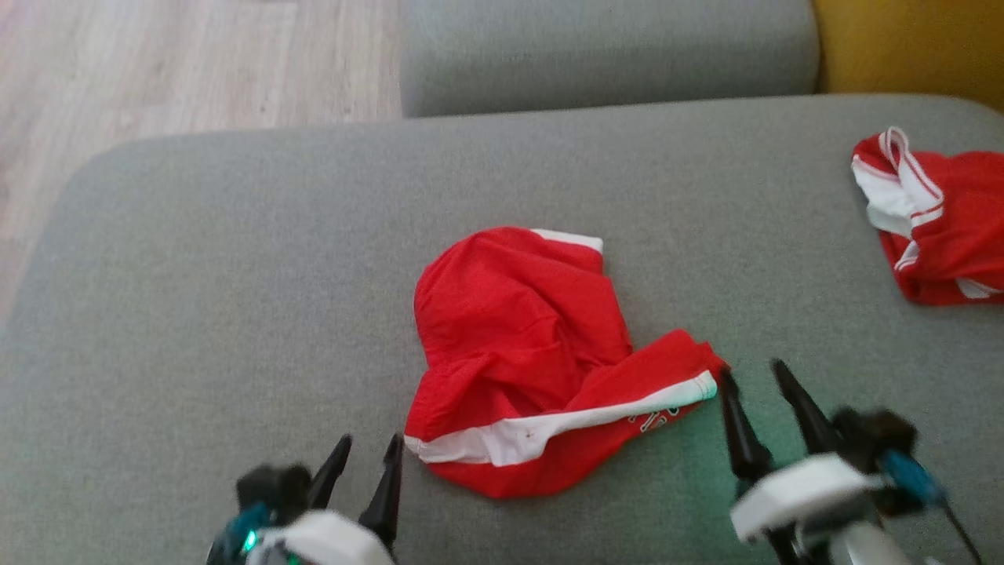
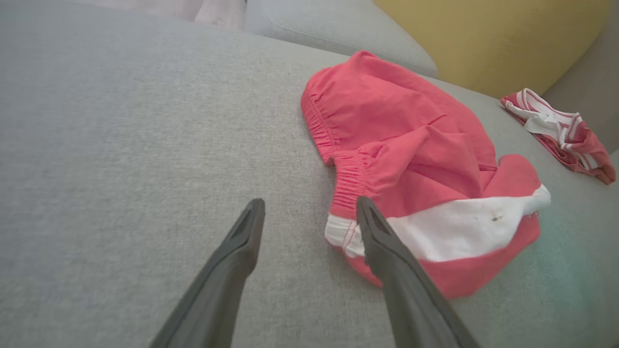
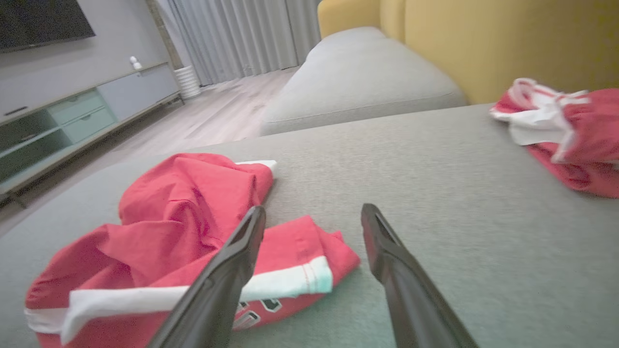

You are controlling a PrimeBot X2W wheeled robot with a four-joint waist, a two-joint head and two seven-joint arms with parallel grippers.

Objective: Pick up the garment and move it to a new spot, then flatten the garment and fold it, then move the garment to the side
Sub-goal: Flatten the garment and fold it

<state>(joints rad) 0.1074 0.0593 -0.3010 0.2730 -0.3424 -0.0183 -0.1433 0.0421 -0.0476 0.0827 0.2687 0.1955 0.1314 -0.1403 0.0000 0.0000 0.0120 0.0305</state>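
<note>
Looking down in the head view, one crumpled red garment [image 1: 533, 369] with a white band lay mid-way across the grey cushion [image 1: 235, 275]. Dark lettering [image 1: 651, 420] below the band was too small to read. Two grippers rose from the bottom edge. The left gripper [image 1: 370, 441] pointed up just beside the garment's lower left corner, its jaws apart and empty. The right gripper [image 1: 751, 370] leaned left, its jaws spread and holding nothing, with its nearer fingertip at the garment's right corner. A second garment [image 1: 941, 227], red and white, sat well apart at the right edge.

From the left wrist, the two fingers stood wide apart. The right-hand one overlapped the garment's [image 2: 416, 159] white band, but whether it touched I could not tell.

From the right wrist, the parted fingers framed the garment's [image 3: 184, 217] banded corner. Outlined block letters showed beneath the band, partly hidden by one finger and unreadable.
</note>
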